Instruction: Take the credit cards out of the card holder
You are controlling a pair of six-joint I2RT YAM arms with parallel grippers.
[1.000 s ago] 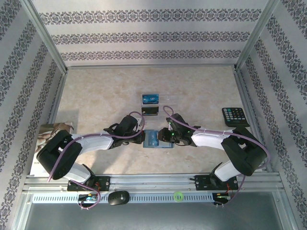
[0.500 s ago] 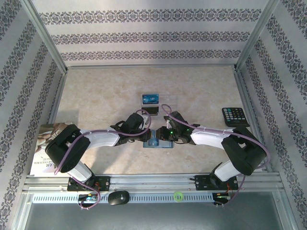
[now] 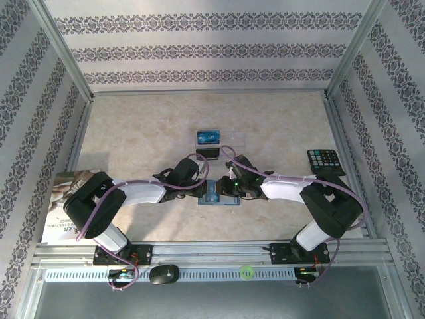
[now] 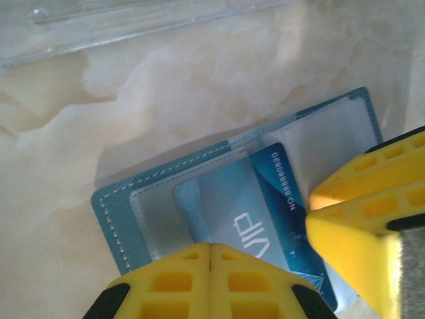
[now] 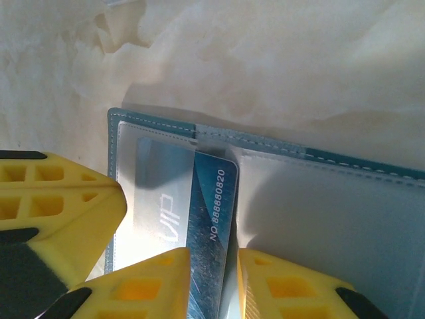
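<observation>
Lying open flat on the bench [image 3: 133,133], centre of the top view, between the two arms: card holder [image 3: 212,198]. Left gripper [image 4: 210,256]: fingers pressed together, nothing between them, tips over the holder's lower edge. Right gripper [image 5: 214,256]: jaws a narrow gap apart, with the exposed dark strip of the blue VIP card [image 5: 212,193] in that gap; cannot tell whether it is clamped. Card sits partly out of its clear pocket. Blue card [image 3: 208,137] and dark card [image 3: 209,154] lie just above the holder. Calculator [image 3: 325,161] at right.

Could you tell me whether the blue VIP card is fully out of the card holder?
No; the right wrist view shows the VIP card lying partly tucked under a clear pocket of the card holder.
</observation>
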